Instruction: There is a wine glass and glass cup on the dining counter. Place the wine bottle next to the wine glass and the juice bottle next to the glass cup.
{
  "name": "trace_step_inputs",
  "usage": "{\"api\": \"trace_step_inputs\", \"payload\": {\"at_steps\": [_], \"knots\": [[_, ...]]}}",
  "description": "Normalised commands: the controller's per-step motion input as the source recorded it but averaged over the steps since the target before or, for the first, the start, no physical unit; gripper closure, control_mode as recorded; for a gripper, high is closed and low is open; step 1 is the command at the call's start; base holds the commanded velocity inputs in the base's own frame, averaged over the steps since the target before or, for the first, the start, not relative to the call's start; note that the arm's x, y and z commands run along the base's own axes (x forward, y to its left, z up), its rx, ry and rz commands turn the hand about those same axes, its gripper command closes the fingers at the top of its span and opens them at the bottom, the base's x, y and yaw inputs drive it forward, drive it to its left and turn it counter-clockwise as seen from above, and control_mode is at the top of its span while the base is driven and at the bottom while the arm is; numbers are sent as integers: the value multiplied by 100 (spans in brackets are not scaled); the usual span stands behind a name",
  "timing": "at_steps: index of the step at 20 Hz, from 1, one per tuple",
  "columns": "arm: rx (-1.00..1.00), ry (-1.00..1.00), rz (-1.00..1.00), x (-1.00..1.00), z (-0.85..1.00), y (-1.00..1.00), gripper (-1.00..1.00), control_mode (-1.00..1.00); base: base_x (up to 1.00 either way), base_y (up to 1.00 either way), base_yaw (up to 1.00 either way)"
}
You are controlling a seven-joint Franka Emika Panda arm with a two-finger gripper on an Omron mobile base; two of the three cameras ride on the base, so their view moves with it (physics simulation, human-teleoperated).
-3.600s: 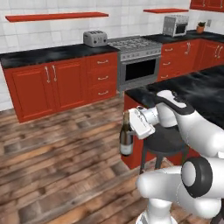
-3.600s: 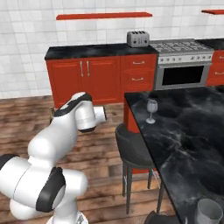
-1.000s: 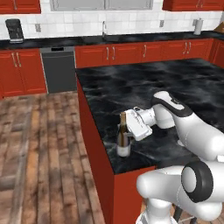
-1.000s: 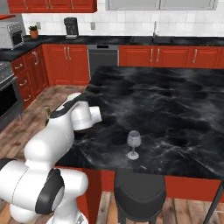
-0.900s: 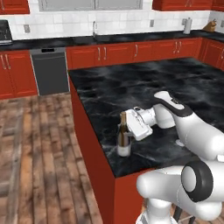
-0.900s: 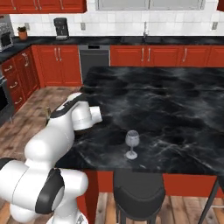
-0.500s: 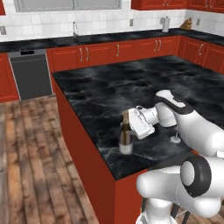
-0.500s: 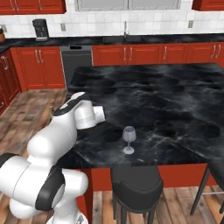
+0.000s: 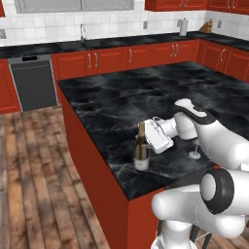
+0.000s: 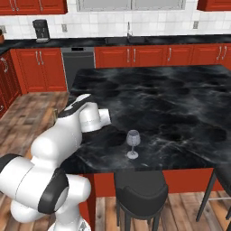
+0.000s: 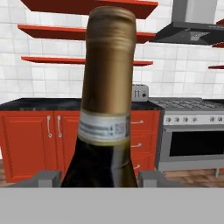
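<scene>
**A:** What does the gripper [image 9: 150, 142] hold now?

**B:** Its jaws are closed around the wine bottle [image 9: 141, 153], which is upright above the near edge of the dining counter [image 9: 116, 97]. If the base touches the marble, you cannot tell.

**A:** How do you do this step well?

**B:** The wine glass [image 10: 133, 144] stands on the same counter, near but apart. I think you should keep the bottle vertical, bring it beside the glass without touching the thin stem, and open only when it rests flat.

**A:** And the room?

**B:** Black veined marble top, red cabinets [image 10: 149, 56] behind, wooden floor [image 9: 34, 185], a dark stool [image 10: 140, 194] below the edge.
</scene>
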Motion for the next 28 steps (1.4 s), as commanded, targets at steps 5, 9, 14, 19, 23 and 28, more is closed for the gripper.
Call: {"api": "trace_step_inputs", "payload": {"at_steps": [5,9,14,19,23,28], "knots": [[0,0,0,0,0,0,100,100,0,0,0],[0,0,0,0,0,0,100,100,4,0,0],[-6,5,-25,27,-5,-6,100,-100,3,0,-1],[-6,7,-41,39,-9,-13,100,-100,0,0,0],[-1,16,-31,18,-13,-32,100,-100,0,0,0],[0,8,-19,0,-18,-43,100,-100,0,0,0]]}}
